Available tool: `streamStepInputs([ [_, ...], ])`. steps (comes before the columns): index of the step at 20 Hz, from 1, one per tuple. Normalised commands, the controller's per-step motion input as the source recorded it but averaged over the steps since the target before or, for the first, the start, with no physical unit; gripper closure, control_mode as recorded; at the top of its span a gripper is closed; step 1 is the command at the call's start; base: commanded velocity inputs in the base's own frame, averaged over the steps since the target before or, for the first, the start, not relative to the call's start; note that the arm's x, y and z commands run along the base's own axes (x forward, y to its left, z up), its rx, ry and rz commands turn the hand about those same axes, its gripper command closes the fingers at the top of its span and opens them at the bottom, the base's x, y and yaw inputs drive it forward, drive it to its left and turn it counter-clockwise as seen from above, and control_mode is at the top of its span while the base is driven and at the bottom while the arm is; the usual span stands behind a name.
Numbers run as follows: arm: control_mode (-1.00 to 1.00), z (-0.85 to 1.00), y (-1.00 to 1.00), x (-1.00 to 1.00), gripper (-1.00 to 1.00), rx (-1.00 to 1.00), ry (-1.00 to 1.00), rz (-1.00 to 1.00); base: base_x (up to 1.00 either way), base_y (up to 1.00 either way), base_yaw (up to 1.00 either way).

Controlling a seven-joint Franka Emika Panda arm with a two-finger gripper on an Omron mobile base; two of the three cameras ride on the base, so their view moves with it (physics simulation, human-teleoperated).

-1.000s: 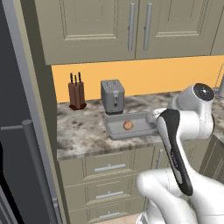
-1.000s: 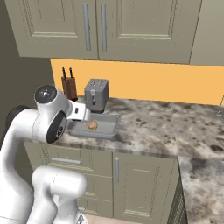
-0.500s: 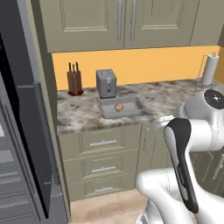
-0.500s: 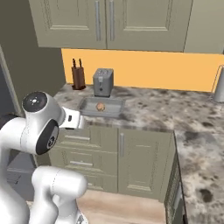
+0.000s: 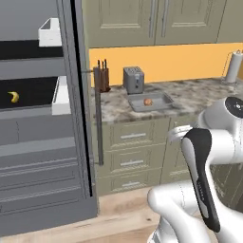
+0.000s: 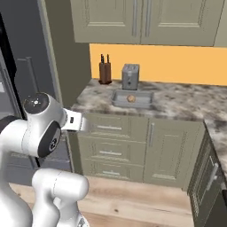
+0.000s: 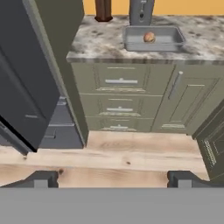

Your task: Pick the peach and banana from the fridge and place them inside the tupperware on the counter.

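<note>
The peach (image 5: 148, 101) lies in the grey tupperware (image 5: 160, 101) on the counter (image 5: 199, 95), in front of the toaster. The banana (image 5: 14, 97) rests on a black shelf inside the open fridge (image 5: 42, 142) at the left. In the hand view my gripper (image 7: 113, 179) is open with nothing between its tips, high over the wooden floor and well back from the counter (image 7: 100, 43). The tupperware (image 7: 166, 40) with the peach (image 7: 149, 37) sits far ahead at that view's top. The right base view has the same tupperware (image 6: 119, 99) and peach (image 6: 131, 98).
A toaster (image 5: 134, 79) and knife block (image 5: 101, 78) stand at the counter's back, a paper towel roll (image 5: 232, 66) at far right. The fridge door with its long bar handle (image 5: 98, 118) juts out between fridge and drawers. White door bins (image 5: 61, 97) hang inside.
The whole picture has shifted: the base has backed away from the counter and turned, bringing the open fridge and banana into view. The peach stays in the tupperware. The gripper stays open.
</note>
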Motion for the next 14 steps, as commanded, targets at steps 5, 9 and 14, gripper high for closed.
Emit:
streamStepInputs([
  [5, 1.00, 0.00, 0.00, 0.00, -1.00, 0.00, 0.00, 0.00, -0.14, 1.00, 0.00],
  [9, 1.00, 0.00, 0.00, 0.00, -1.00, 0.00, 0.00, 0.00, -0.10, 1.00, 0.00],
  [14, 1.00, 0.00, 0.00, 0.00, -1.00, 0.00, 0.00, 0.00, 0.00, 1.00, 0.00],
])
